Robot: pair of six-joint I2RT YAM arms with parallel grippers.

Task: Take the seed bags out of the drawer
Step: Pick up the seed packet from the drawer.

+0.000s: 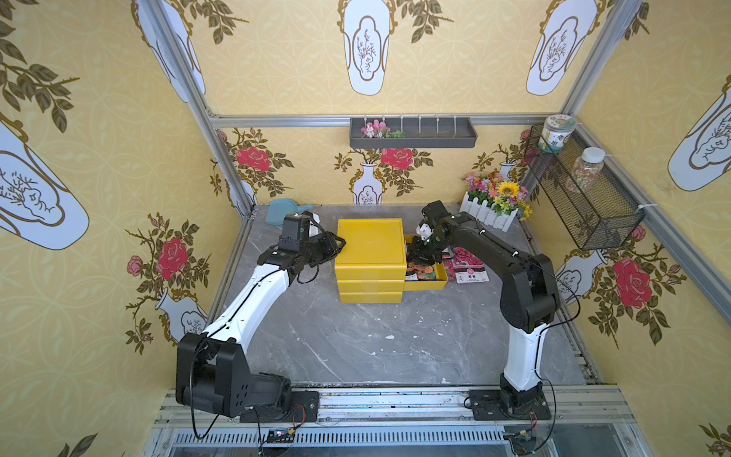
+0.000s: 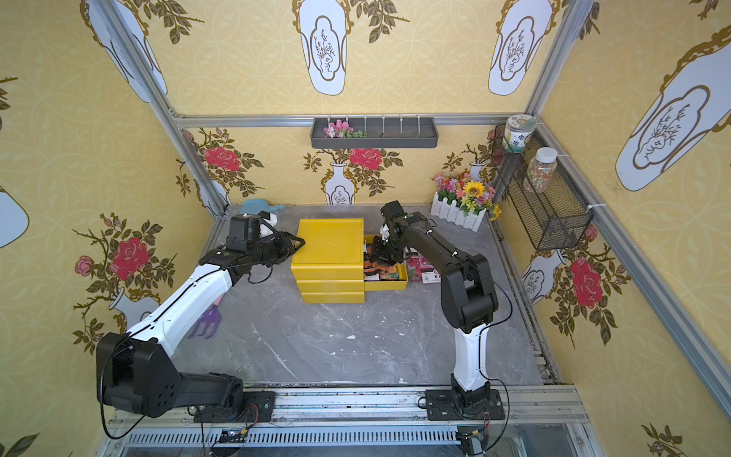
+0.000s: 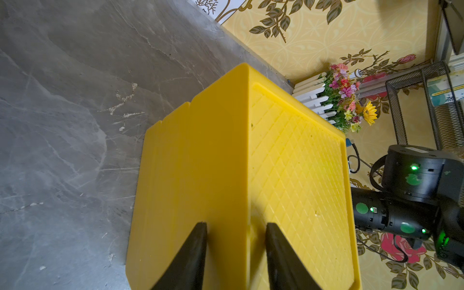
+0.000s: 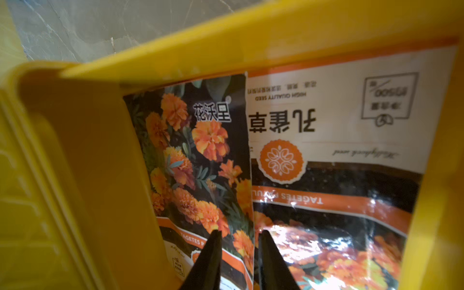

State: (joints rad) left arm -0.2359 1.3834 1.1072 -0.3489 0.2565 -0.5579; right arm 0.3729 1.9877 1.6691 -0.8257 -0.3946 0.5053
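Note:
The yellow drawer cabinet point(image 1: 370, 241) stands mid-table with its middle drawer point(image 1: 439, 281) pulled out to the right. Seed bags with orange flowers on black point(image 1: 421, 272) point(image 2: 381, 272) lie in it. In the right wrist view one bag point(image 4: 195, 155) leans on the drawer wall, beside another with a white text panel point(image 4: 326, 140). My right gripper point(image 4: 238, 232) point(image 1: 421, 257) reaches down into the drawer. Its jaws stand narrowly open over the seam between both bags. A pink-flower seed bag point(image 1: 468, 265) lies on the table beside the drawer. My left gripper point(image 3: 236, 224) point(image 1: 341, 242) is part open at the cabinet's top left rim.
Artificial flowers in a white picket fence point(image 1: 494, 201) stand at the back right. A blue scoop point(image 1: 283, 211) lies at the back left, and a purple hand rake point(image 2: 207, 320) under the left arm. A wire basket with jars point(image 1: 581, 190) hangs on the right wall.

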